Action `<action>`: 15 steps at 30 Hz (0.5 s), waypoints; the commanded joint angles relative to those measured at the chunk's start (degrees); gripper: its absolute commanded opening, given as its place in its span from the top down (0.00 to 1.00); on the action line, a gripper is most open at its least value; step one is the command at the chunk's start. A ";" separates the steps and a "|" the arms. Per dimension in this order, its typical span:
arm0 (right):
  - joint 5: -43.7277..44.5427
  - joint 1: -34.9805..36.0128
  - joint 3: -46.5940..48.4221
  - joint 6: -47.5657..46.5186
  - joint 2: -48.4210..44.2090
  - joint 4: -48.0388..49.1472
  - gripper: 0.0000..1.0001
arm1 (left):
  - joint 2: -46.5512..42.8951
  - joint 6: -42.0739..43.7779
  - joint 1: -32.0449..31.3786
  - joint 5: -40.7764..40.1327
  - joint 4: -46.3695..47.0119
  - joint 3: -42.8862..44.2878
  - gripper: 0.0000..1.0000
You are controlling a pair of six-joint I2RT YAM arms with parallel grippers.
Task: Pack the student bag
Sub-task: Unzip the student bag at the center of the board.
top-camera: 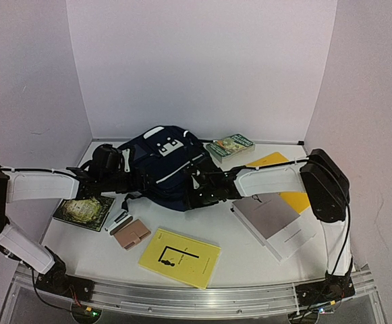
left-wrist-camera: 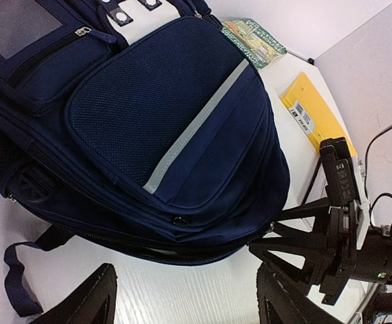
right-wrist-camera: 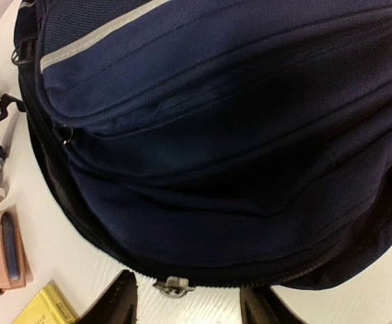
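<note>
Student bag lies flat at far middle of table, between the two arms. Left gripper: jaws wide apart, empty, just beside bag's left side. Right gripper: jaws parted, straddling zipper pull on bag's edge, not clamped.

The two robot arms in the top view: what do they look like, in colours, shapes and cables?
The left arm and the right arm match: white shell links between bulky black joints, with a thin black cable running along each. The left gripper and the right gripper are black, each with two dark, tapered fingers.
</note>
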 commanded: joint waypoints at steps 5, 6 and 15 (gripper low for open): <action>-1.10 -0.41 0.15 -2.75 0.08 1.34 0.82 | 1.63 3.85 -0.05 -2.09 -3.26 4.03 0.28; -2.24 -0.39 -0.19 -3.92 -0.77 1.27 0.84 | 2.07 4.96 0.00 -2.24 -4.39 4.67 0.27; -9.18 -3.61 -3.42 -10.21 -5.95 1.14 1.00 | 5.50 15.09 1.30 3.81 -8.07 7.97 0.26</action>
